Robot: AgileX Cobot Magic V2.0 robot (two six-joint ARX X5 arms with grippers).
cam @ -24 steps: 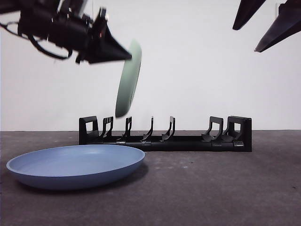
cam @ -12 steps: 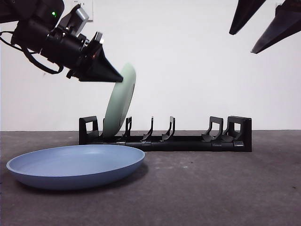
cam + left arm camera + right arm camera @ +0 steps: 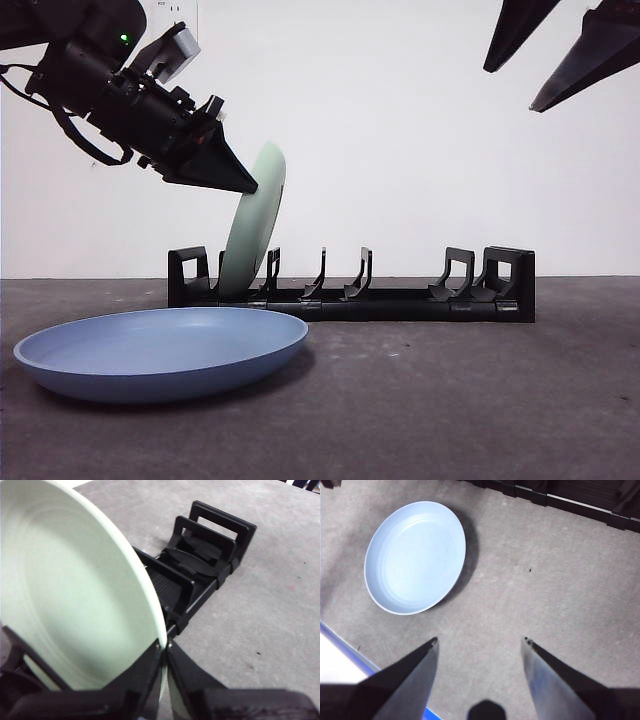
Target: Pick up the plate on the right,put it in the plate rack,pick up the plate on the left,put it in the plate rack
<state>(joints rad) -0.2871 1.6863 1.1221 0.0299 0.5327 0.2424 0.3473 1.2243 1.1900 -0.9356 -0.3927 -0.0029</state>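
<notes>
A pale green plate [image 3: 252, 225] stands on edge and leans to the right, its lower rim down between the prongs near the left end of the black plate rack [image 3: 400, 298]. My left gripper [image 3: 245, 185] comes in from the upper left and is shut on that plate's upper rim; in the left wrist view the jaws [image 3: 164, 645] pinch the rim of the green plate [image 3: 75, 595] above the rack [image 3: 210, 545]. A blue plate [image 3: 160, 352] lies flat on the table in front of the rack's left part. My right gripper [image 3: 512, 90] hangs high at the upper right, open and empty.
In the right wrist view the open right gripper [image 3: 480, 639] hovers over bare grey table, with the blue plate [image 3: 415, 557] off to one side and the rack [image 3: 580, 500] beyond. A blue-lined table edge [image 3: 350, 655] shows near it. The rack's middle and right slots hold nothing.
The left gripper has come down with the green plate, whose lower rim went from hanging above the rack to sitting in a left slot. The right gripper has barely moved.
</notes>
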